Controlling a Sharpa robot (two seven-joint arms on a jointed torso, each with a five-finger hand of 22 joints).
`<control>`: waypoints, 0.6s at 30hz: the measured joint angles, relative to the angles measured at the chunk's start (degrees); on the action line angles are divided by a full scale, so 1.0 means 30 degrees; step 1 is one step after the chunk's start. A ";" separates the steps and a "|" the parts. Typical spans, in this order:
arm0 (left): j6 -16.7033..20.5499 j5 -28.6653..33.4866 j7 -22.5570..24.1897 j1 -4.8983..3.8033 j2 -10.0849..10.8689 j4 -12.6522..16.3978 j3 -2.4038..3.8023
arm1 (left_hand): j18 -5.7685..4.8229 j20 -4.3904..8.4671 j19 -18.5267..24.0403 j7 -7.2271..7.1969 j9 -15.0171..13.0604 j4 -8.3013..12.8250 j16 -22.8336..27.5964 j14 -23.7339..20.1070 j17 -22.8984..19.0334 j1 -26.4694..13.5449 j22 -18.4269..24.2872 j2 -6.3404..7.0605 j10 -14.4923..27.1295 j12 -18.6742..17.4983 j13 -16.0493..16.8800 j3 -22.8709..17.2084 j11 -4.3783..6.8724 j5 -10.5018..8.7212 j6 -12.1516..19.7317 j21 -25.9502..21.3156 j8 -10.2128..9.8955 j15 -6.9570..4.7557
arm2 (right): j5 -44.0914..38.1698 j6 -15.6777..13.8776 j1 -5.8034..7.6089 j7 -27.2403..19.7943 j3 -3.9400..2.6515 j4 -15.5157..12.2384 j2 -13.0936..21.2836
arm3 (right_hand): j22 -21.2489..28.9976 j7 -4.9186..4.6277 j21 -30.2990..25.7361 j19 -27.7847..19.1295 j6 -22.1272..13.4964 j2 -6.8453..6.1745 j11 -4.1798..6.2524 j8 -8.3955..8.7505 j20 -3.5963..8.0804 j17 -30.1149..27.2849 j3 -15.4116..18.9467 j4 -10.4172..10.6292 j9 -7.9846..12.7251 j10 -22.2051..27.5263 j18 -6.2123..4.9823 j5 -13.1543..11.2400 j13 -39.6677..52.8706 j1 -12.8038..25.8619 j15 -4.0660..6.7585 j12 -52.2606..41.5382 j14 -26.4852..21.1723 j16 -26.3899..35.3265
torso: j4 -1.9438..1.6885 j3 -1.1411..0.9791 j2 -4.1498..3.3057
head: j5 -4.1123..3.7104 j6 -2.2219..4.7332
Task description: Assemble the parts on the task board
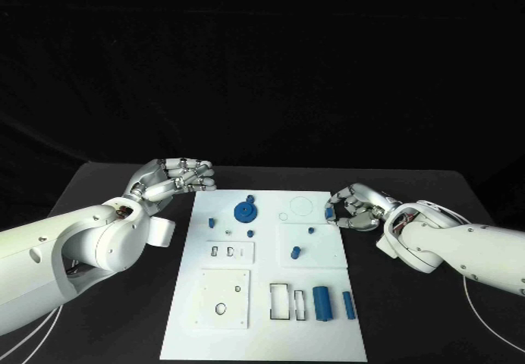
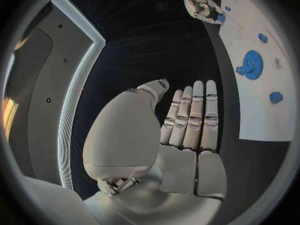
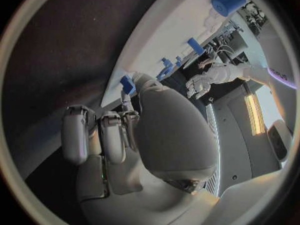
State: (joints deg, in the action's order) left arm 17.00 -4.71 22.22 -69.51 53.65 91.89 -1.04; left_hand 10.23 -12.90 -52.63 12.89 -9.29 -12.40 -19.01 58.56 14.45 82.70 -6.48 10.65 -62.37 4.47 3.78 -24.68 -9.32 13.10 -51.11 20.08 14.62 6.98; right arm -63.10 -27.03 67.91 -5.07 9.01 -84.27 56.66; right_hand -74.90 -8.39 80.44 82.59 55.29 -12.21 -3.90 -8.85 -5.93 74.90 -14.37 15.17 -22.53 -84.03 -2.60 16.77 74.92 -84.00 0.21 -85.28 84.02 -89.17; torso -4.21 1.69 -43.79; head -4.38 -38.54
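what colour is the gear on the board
Blue. The gear sits near the far end of the white board, clearest in the head view.

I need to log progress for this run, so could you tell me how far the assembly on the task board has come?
Early stage, it seems. Possibly done: the blue gear sits on the task board; whether it is seated cannot be told. In hand: the right hand pinches a small blue part at the board's edge; the left hand holds nothing. Left: the two blue cylinders lie loose, and the rectangular slots nearby stand unfilled.

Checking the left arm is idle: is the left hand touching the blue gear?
Apart. In the left wrist view, black table separates the left hand from the blue gear.
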 measured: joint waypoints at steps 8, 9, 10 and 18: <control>-0.0007 0.0000 -0.0005 0.0000 0.0003 0.0001 0.0000 | -0.0002 0.0000 0.0000 0.0000 -0.0001 0.0000 0.0000 0.0000 -0.0002 0.0000 0.0000 0.0000 0.0000 0.0000 0.0000 0.0000 0.0000 0.0000 0.0000 0.0000 0.0000 -0.0001 | -0.0046 -0.0016 -0.0014 0.0156 0.0001 0.0112 -0.0029 | 0.0001 0.0079 0.0073 0.0066 0.0213 0.0282 0.0000 0.0000 0.0067 0.0000 -0.0434 0.0015 -0.0017 -0.0001 0.0000 0.0000 -0.0002 -0.0074 0.0000 -0.0086 0.0000 -0.0027 | 0.0009 -0.0007 0.0013 | 0.0011 -0.0009; -0.0008 0.0000 -0.0006 0.0000 0.0003 0.0001 0.0000 | 0.0000 0.0000 0.0000 0.0000 0.0000 0.0000 0.0000 0.0000 -0.0002 0.0000 0.0000 0.0000 0.0000 0.0000 0.0000 0.0000 0.0000 0.0000 0.0000 0.0000 0.0000 -0.0001 | -0.0051 -0.0023 -0.0014 0.0175 0.0001 0.0128 -0.0030 | 0.0001 0.0079 0.0073 0.0066 0.0213 0.0281 0.0000 0.0000 0.0067 0.0000 -0.0493 0.0028 -0.0017 -0.0001 0.0000 -0.0001 -0.0002 -0.0073 0.0000 -0.0086 0.0000 -0.0027 | 0.0007 -0.0005 0.0013 | 0.0011 -0.0009; -0.0009 0.0000 -0.0006 0.0000 0.0004 0.0001 0.0000 | 0.0000 0.0000 0.0000 0.0000 0.0000 0.0001 0.0000 0.0001 -0.0001 0.0000 0.0000 0.0000 0.0000 0.0000 0.0000 0.0000 0.0001 0.0000 0.0000 0.0000 0.0000 -0.0001 | -0.0054 -0.0030 -0.0014 0.0189 0.0001 0.0136 -0.0031 | 0.0000 0.0078 0.0073 0.0066 0.0213 0.0281 0.0000 0.0000 0.0067 0.0000 -0.0493 0.0028 -0.0016 0.0000 0.0000 0.0000 -0.0002 -0.0073 0.0000 -0.0086 0.0000 -0.0027 | 0.0005 -0.0007 0.0013 | 0.0011 -0.0011; -0.0015 0.0000 -0.0017 0.0000 0.0012 0.0000 0.0000 | 0.0001 0.0000 0.0000 0.0000 -0.0001 0.0000 0.0000 0.0000 -0.0003 0.0000 0.0000 0.0000 0.0000 0.0000 0.0000 0.0000 0.0000 0.0000 0.0000 0.0000 0.0000 -0.0001 | -0.0073 -0.0141 -0.0015 0.0240 0.0004 0.0140 -0.0046 | -0.0014 0.0280 0.0221 0.0178 0.0761 0.0586 0.0140 -0.0224 0.0179 0.0015 -0.1081 -0.0034 -0.0108 -0.0004 0.0000 -0.0001 -0.0003 -0.0125 0.0040 -0.0250 -0.0039 -0.0027 | 0.0009 -0.0005 0.0013 | -0.0018 -0.0029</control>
State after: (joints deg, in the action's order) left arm 16.95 -4.71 22.17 -69.51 53.68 91.89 -1.04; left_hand 10.23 -12.90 -52.63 12.89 -9.29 -12.40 -19.01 58.56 14.45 82.69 -6.48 10.65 -62.37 4.47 3.78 -24.68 -9.32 13.10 -51.11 20.08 14.62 6.98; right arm -63.32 -27.45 67.86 -4.35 9.02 -83.85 56.52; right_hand -74.95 -7.55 81.10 83.13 57.57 -10.45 -3.48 -9.53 -5.40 74.95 -17.61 15.06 -22.86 -84.04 -2.60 16.76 74.91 -84.37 0.33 -86.03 83.90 -89.25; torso -4.18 1.67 -43.75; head -4.43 -38.63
